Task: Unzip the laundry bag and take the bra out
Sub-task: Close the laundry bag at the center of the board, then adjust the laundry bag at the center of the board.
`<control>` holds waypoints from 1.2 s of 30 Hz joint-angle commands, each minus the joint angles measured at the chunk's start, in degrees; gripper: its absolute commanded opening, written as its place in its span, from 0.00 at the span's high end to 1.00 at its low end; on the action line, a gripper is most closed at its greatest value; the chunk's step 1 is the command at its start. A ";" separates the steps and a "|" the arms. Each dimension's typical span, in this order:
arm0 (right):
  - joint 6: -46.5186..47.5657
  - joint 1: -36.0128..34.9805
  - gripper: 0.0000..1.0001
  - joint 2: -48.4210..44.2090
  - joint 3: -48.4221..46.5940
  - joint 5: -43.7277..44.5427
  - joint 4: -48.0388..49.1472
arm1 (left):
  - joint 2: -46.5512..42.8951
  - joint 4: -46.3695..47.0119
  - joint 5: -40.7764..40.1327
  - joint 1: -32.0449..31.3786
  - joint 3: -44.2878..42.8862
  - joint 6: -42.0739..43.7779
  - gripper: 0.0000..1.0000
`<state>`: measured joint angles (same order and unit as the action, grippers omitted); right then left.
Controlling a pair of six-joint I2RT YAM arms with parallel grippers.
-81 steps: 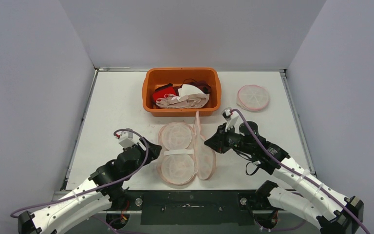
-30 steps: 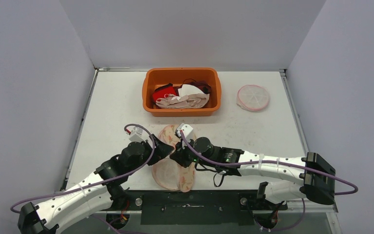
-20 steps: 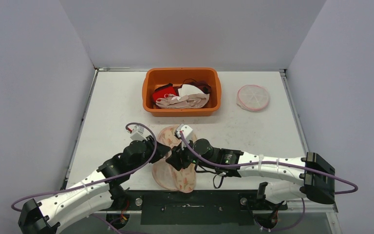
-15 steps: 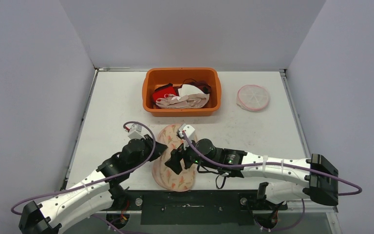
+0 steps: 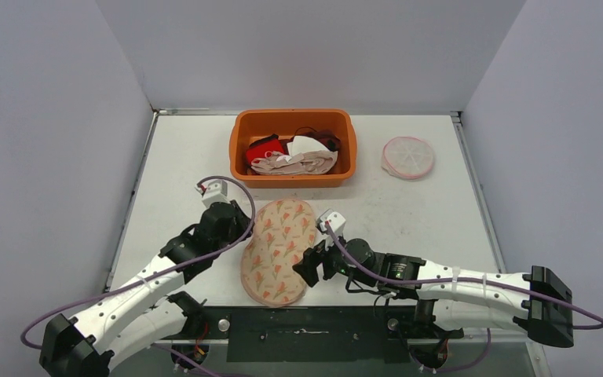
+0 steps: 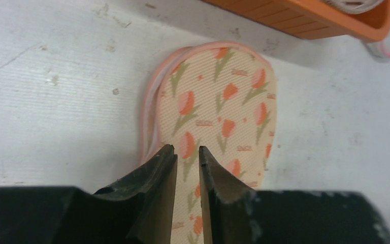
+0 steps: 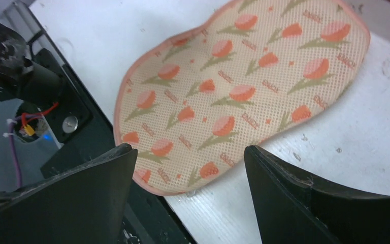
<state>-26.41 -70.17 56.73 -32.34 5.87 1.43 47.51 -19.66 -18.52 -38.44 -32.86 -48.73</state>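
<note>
The laundry bag [image 5: 279, 251] lies flat on the table with both halves together, its cream tulip-print side up and a pink rim round it. It also shows in the left wrist view [image 6: 218, 112] and the right wrist view [image 7: 244, 96]. The bra is hidden. My left gripper [image 5: 246, 234] [image 6: 187, 150] hovers over the bag's left edge, its fingers a narrow gap apart with nothing between them. To the right of the bag's near end my right gripper [image 5: 308, 267] [image 7: 188, 148] stands wide open and empty.
An orange bin [image 5: 239, 149] [image 6: 304, 15] holding several garments stands just behind the bag. A round pink mesh pouch [image 5: 407, 157] lies at the back right. The table's front edge and black frame [image 7: 71, 122] run right by the bag's near end.
The right gripper folded the open half of the bag over to the left, let go and drew back right. The left gripper narrowed and pulled back left.
</note>
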 commanded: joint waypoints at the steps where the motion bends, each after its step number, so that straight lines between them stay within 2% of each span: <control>1: -2.02 0.21 0.20 -1.39 1.88 3.26 2.84 | 3.44 -2.47 -4.71 0.70 -0.55 2.16 0.77; 3: -3.00 0.20 0.20 -1.88 2.52 5.18 2.85 | 3.91 -2.49 -5.17 0.82 -0.21 1.76 0.71; 6: -6.04 0.84 0.20 -3.11 4.38 8.97 2.53 | 2.31 -2.59 -5.90 0.82 0.99 0.49 0.51; 9: -10.34 4.25 0.19 -2.86 6.82 5.85 4.67 | -0.29 0.21 -3.66 0.97 4.60 -0.61 0.38; 13: -15.66 9.93 0.18 -1.25 10.62 -1.32 9.95 | -3.25 7.39 3.01 1.47 11.75 -2.13 0.29; 18: -16.83 10.84 0.19 -0.24 11.79 -2.46 11.76 | -4.13 13.30 8.02 1.61 18.19 -4.39 0.21; 22: -16.88 10.84 0.19 -0.77 12.35 -1.77 11.49 | -4.42 18.36 10.68 1.62 22.08 -5.97 0.22; 27: -17.69 10.85 0.20 -2.72 14.48 0.04 11.09 | -4.89 27.13 14.21 1.18 26.95 -9.36 0.38; 30: -18.14 10.85 0.20 -4.77 15.63 1.47 10.00 | -5.26 29.58 14.47 -0.24 28.28 -11.21 0.40; 36: -18.32 10.89 0.21 -10.92 16.09 7.43 4.11 | -2.85 33.71 9.73 -9.63 27.76 -14.87 0.41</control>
<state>-44.16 -59.48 50.13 -16.25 7.62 7.55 42.85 7.25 -6.15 -42.48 -4.10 -60.31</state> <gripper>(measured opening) 0.795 0.590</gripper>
